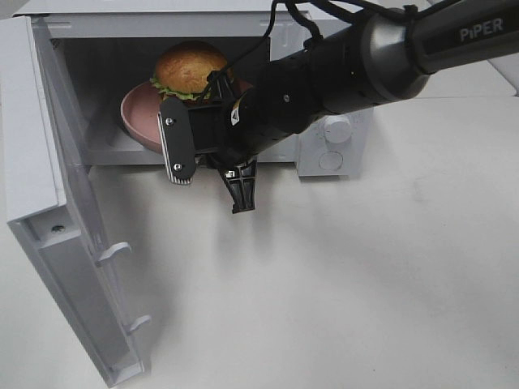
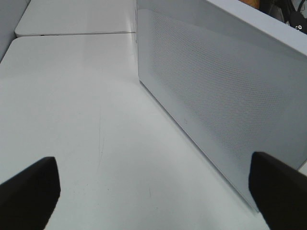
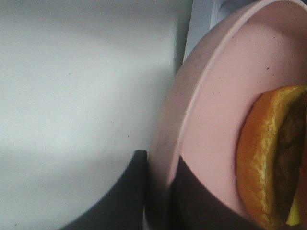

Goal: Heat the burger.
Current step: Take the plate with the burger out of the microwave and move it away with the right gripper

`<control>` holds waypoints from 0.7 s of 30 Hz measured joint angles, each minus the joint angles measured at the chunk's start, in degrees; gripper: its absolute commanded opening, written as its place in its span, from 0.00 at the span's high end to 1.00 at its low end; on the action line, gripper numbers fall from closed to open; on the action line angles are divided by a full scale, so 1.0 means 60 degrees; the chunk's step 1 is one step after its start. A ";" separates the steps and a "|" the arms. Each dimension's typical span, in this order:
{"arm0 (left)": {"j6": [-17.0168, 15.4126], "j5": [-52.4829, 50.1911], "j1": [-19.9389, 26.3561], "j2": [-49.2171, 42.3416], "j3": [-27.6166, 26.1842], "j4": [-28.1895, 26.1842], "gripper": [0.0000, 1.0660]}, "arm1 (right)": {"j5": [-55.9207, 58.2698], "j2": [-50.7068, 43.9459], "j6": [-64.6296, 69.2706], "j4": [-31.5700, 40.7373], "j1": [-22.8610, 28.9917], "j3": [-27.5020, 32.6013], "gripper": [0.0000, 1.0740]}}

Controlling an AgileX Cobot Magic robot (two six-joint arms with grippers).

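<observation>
1. White door (image 1: 57,219) of the microwave (image 1: 324,142) stands wide open on the left side, with much bare table (image 1: 365,284) in front of the opening.
2. Left gripper (image 2: 153,191) is released, its two dark fingers (image 2: 29,191) far apart over the table, beside the perforated door of the microwave.
3. Pink plate (image 1: 138,113) sits at the front edge of the cavity, and the burger (image 1: 190,71) lies on it, inside the microwave.
4. Right gripper (image 3: 158,191) is clenched on the plate rim, one finger under it and one over; the burger lies just beyond the fingertips, not touching them.
</observation>
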 measured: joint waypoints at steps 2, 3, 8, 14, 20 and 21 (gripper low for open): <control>0.0000 0.0000 0.0000 0.0000 0.0000 0.0000 0.05 | -0.0220 -0.0267 -0.0010 -0.0029 0.0038 0.0411 1.00; 0.0000 0.0000 0.0000 0.0000 0.0000 0.0000 0.05 | -0.0392 -0.0525 -0.0067 -0.0048 0.0076 0.0754 1.00; 0.0000 0.0000 0.0000 0.0000 0.0000 0.0000 0.05 | -0.0812 -0.0984 -0.0134 -0.0201 0.0134 0.1547 1.00; 0.0000 0.0000 0.0000 0.0000 0.0000 0.0000 0.05 | -0.1136 -0.1795 -0.0239 -0.0468 0.0201 0.2807 1.00; 0.0000 0.0000 0.0000 0.0000 0.0000 0.0000 0.05 | -0.1299 -0.2426 -0.0248 -0.0468 0.0210 0.3629 1.00; 0.0000 0.0000 0.0000 0.0000 0.0000 0.0000 0.05 | -0.1337 -0.2674 -0.0248 -0.0468 0.0210 0.3925 1.00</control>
